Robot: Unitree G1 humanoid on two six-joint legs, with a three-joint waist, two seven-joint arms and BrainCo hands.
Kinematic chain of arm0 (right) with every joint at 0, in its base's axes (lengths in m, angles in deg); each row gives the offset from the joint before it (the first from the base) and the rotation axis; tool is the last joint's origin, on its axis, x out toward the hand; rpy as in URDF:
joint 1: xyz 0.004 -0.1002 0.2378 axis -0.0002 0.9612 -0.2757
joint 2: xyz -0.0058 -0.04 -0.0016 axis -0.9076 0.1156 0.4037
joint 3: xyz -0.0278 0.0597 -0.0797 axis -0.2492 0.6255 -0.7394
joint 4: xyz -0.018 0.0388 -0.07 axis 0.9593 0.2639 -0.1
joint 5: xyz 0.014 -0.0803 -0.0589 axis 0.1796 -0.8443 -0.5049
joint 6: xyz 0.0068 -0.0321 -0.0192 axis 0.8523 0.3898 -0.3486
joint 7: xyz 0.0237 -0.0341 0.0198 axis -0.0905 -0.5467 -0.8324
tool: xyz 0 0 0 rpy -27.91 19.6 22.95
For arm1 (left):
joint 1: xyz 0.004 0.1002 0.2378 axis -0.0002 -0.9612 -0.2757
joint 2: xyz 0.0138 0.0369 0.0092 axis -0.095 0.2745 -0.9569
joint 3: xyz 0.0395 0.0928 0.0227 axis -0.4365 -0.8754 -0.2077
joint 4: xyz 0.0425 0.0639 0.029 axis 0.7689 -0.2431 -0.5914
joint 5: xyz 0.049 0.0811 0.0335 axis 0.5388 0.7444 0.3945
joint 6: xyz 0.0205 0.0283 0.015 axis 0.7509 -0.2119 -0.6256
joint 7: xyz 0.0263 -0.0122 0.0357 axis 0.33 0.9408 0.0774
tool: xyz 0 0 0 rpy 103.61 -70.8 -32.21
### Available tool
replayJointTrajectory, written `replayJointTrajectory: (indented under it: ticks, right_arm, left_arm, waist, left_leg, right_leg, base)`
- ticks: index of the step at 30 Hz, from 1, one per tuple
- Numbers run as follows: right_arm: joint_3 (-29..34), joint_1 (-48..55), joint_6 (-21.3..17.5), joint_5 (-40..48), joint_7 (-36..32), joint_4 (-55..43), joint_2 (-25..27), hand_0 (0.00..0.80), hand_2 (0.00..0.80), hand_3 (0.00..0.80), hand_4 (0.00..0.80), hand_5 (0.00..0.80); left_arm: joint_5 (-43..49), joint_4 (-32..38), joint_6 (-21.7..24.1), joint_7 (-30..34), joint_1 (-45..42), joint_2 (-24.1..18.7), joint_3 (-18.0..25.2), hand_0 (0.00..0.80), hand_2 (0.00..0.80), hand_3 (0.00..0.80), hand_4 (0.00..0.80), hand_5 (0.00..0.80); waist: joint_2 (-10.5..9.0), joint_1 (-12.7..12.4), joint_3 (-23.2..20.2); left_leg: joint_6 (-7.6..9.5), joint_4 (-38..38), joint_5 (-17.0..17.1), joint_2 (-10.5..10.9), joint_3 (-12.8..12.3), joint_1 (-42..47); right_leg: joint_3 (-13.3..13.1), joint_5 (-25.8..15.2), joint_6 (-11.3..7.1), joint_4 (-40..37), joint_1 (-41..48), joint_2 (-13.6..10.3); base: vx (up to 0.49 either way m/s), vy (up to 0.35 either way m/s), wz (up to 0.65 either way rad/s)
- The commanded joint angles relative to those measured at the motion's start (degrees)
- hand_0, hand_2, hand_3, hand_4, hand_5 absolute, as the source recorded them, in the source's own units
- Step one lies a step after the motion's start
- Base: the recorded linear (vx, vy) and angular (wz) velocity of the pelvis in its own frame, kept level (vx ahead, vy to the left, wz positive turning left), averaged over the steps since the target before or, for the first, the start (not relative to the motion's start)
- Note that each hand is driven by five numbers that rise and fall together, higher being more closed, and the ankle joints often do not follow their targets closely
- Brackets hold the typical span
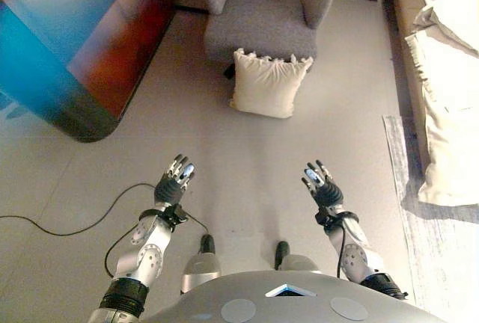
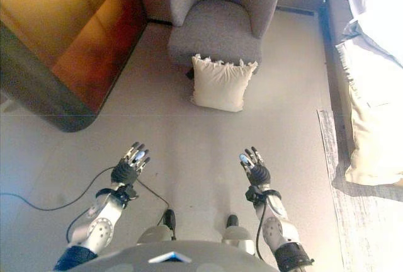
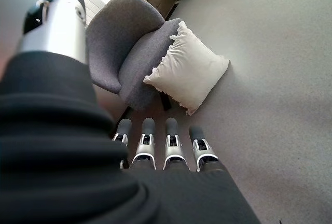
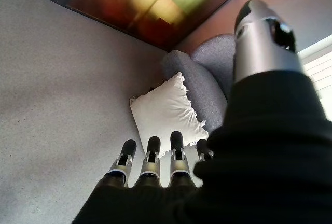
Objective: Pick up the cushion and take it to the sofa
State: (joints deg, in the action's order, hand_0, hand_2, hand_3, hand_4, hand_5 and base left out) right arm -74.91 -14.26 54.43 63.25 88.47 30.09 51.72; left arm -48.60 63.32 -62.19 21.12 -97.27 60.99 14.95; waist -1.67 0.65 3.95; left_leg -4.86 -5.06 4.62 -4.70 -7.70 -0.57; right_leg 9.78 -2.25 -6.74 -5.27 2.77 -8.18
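Observation:
A cream cushion (image 1: 268,84) with a frilled top edge stands on the floor, leaning against the front of a grey armchair (image 1: 263,15). It also shows in the wrist views as the same cushion (image 3: 188,71) (image 4: 168,114). My left hand (image 1: 175,181) and right hand (image 1: 322,184) are both held out over the floor, well short of the cushion, fingers straight and holding nothing. The sofa (image 1: 441,76), beige with pale cloth on it, runs along the right side.
A large dark-framed, glowing coloured panel with a rounded corner fills the upper left. A pale rug (image 1: 441,263) lies in front of the sofa at the lower right. Grey floor (image 1: 247,166) separates my hands from the cushion.

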Motion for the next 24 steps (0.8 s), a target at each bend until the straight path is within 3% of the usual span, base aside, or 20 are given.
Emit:
replayJointTrajectory:
  ticks: [1, 24]
  right_arm:
    - [0.22, -1.75, -2.34, -0.54, -0.28, -3.62, -0.75, 0.0, 0.0, 0.0, 0.0, 0.0]
    - [0.38, -0.98, -1.5, -0.39, -0.44, -4.15, -0.35, 0.0, 0.0, 0.0, 0.0, 0.0]
  left_arm:
    - [1.16, 2.91, 2.48, 0.32, 2.52, -0.6, -0.33, 0.0, 0.0, 0.0, 0.0, 0.0]
    - [0.75, 3.16, 2.77, 1.02, 1.04, -0.61, 0.73, 0.0, 0.0, 0.0, 0.0, 0.0]
  waist:
    - [0.18, -0.15, 0.12]
    - [-0.31, -0.09, 0.26]
  left_leg:
    - [2.0, 1.15, -4.24, 1.22, 1.44, 1.04]
    - [2.07, 4.45, -5.76, 1.13, 0.86, 0.46]
  right_leg:
    - [-1.34, 0.28, -0.85, 1.74, -1.59, 1.12]
    - [-2.03, 0.74, -0.77, 3.14, -1.86, 0.56]
  base:
    - [0.0, 0.0, 0.0]
    - [0.0, 0.0, 0.0]
